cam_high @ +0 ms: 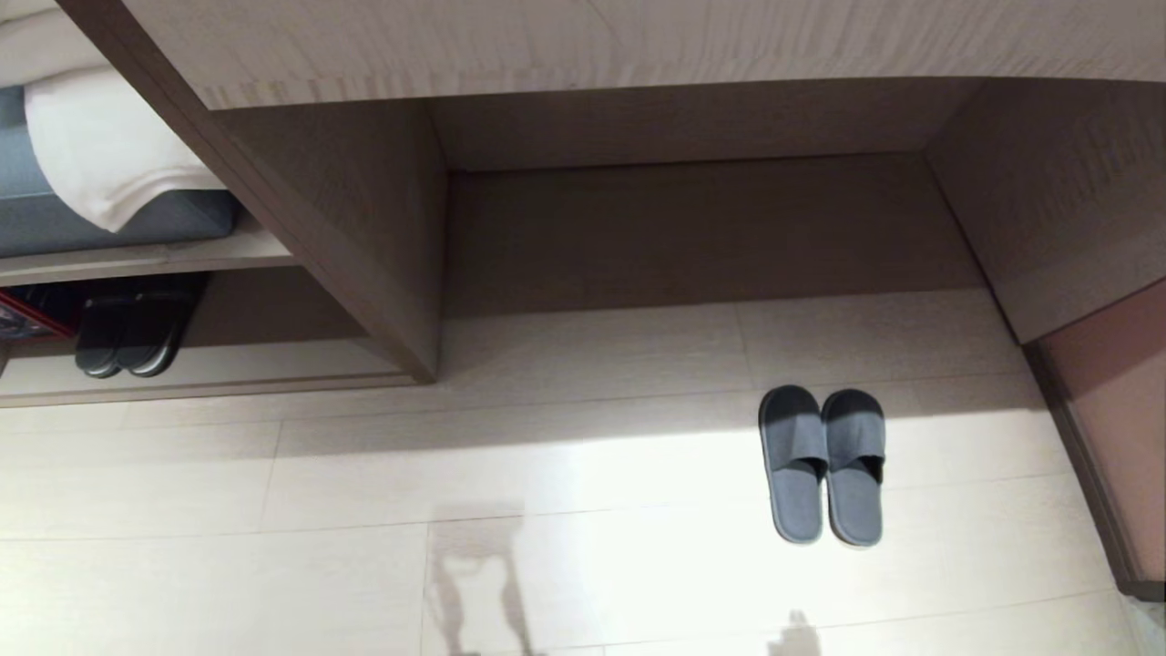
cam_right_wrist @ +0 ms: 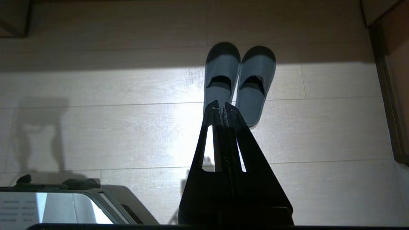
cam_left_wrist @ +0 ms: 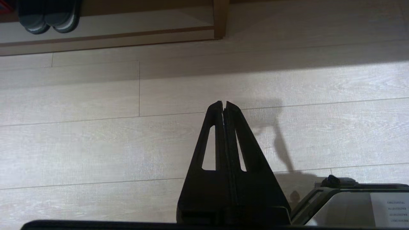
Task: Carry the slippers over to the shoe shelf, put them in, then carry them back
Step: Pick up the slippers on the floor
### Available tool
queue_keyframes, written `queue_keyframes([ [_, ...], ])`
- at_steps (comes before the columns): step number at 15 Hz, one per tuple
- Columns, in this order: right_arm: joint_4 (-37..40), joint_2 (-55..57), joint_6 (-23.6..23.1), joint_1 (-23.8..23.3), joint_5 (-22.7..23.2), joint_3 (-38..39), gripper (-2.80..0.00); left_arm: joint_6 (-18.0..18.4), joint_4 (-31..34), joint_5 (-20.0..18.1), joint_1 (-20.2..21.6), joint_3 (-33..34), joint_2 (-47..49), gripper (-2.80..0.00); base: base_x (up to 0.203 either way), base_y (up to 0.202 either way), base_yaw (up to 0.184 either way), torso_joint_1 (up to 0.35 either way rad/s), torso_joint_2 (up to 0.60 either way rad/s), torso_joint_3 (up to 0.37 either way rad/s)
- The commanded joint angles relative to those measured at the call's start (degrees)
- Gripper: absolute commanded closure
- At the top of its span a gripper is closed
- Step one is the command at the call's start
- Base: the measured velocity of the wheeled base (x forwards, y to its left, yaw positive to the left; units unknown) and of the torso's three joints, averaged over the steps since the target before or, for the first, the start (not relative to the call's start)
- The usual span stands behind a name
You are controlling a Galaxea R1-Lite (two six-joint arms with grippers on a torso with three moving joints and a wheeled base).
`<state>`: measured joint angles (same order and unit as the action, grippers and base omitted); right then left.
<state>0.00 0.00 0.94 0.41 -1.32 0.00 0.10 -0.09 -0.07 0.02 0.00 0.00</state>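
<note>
While the slippers (cam_high: 825, 465) lie side by side on the floor (cam_high: 364, 510), toes pointing toward the recess under the desk (cam_high: 638, 46), no part of the task shows as done: nothing is held and the pair sits where a pickup would begin. They are on the right of the head view, half in the desk's shadow and half in the bright patch, touching each other along their inner edges. The shelf (cam_high: 182, 383) is well apart from them, low on the far left, with a dark pair (cam_high: 132, 337) already standing in its bottom cubby.

Neither arm shows in the head view. The right gripper (cam_right_wrist: 222, 105) hangs above the floor with its fingers pressed together, empty, its tips in line with the heel of one slipper in its own wrist view, but clearly not touching it. The left gripper (cam_left_wrist: 223, 103) is likewise closed on nothing, over bare floor, with the shelf and dark pair beyond it.

So the step in hand looks like the approach before the first grasp. As I judge it, the next move calls for the right fingers to spread, then descend over the pair, probably pinching both uppers or heels together, since soft fabric will sag and one slipper could slide free.
</note>
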Motion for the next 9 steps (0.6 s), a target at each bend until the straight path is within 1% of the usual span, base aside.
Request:
queue_keyframes([
  [1,0.00,0.00,0.03,0.02,0.00,0.00,0.00,-0.01,0.00,-0.01,0.06,0.00,0.00,0.00,0.000,0.000,0.000,-0.001,0.01,-0.202],
  [9,0.00,0.09,-0.06,0.02,0.00,0.00,0.00,-0.01,0.00,-0.01,0.00,0.00,0.00,0.00,0.000,0.000,0.000,0.004,0.00,-0.198],
])
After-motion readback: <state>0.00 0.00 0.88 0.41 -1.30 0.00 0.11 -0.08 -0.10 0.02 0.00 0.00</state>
